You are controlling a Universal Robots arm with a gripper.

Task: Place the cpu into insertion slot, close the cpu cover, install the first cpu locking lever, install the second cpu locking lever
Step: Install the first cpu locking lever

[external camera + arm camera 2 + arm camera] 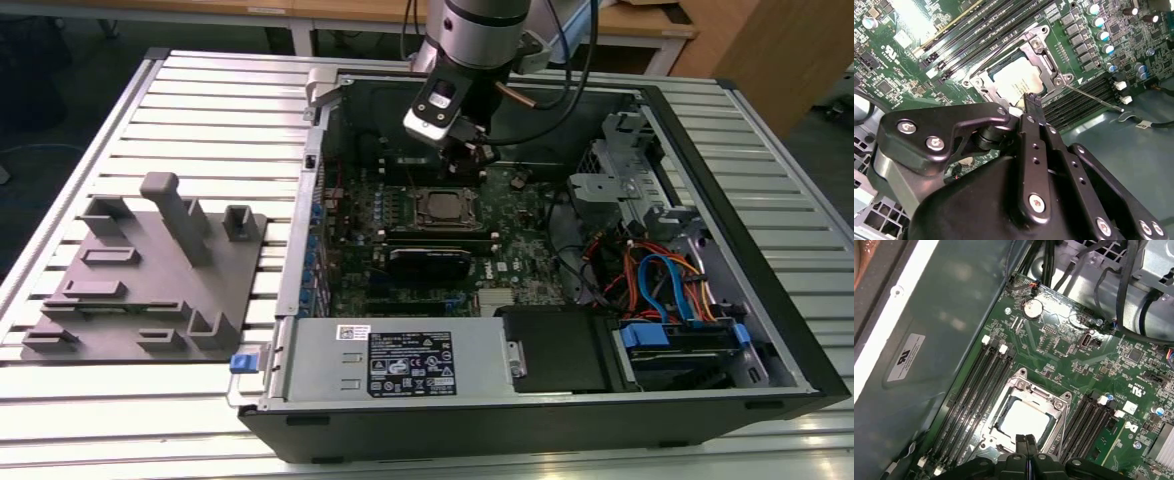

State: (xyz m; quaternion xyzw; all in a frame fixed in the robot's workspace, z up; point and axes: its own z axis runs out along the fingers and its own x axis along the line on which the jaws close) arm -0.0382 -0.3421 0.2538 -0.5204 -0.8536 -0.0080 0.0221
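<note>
I'm hovering hand (1026,441), pinched shut, gripping nothing, just above cpu cover (1040,394). Worrying: hand slipping off thin locking lever (1094,96), scraping green board (1064,345).

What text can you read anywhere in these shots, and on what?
power supply label: print too small to read.
white sticker beside it: unreadable.
case wall label: too small to read.
motherboard silkscreen: too fine to read.
No text reads clearly.
</note>
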